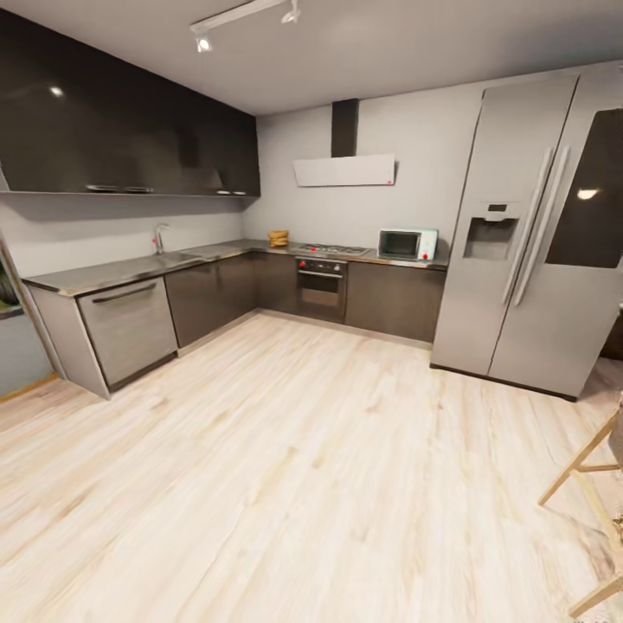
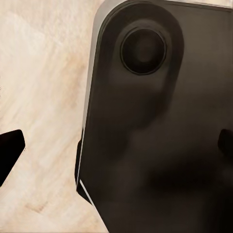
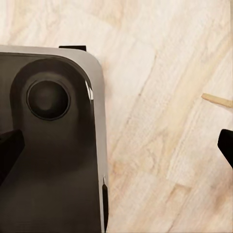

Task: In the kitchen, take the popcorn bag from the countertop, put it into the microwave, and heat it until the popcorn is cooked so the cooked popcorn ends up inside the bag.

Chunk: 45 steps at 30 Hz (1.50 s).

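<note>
Approach step, you're well short of kitchen run; popcorn bag [image 1: 278, 238] on countertop [image 1: 130, 270] left of hob, microwave [image 1: 407, 244] right; both fingers spread, empty, bag far beyond them; drive closer next.

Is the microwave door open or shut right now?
Shut: the microwave on the countertop shows its dark door flush with its front, not swung out.

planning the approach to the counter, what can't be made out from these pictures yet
- Popcorn bag: head view, too small and far on the countertop to see its contents.
- Microwave: head view, knobs too small to read; the dark door hides its inside.
- Left gripper and right gripper: wrist views, fingers behind the tips cut off by the picture edges.
- Wooden frame: head view, cut off at the right edge.
</note>
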### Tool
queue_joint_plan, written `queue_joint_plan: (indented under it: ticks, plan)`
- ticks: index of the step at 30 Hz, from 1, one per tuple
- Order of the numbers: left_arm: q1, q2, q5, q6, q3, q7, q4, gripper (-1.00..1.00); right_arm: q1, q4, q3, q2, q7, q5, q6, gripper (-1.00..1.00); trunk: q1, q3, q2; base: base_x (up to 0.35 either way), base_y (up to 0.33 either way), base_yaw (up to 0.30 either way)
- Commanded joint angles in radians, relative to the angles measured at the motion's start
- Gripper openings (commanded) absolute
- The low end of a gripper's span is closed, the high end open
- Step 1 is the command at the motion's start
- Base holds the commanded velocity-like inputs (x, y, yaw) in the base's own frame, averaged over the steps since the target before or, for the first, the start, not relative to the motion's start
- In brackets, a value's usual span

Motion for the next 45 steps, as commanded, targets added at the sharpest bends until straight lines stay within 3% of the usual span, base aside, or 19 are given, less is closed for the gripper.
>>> queue_joint_plan:
  ticks: [1, 45]
  plan:
    - [0.001, 0.0, 0.001, -0.001, 0.005, 0.0, -0.001, 1.0, 0.0, 0.001, -0.002, 0.0, -0.001, 0.0, -0.005, 1.0, 0.0, -0.001, 0.0, 0.224, 0.0, -0.142]
    - [0.001, -0.008, 0.001, -0.001, 0.005, 0.0, -0.001, 1.0, -0.001, 0.001, -0.005, 0.0, -0.003, -0.001, -0.005, 1.0, 0.0, -0.001, 0.0, 0.213, 0.0, -0.006]
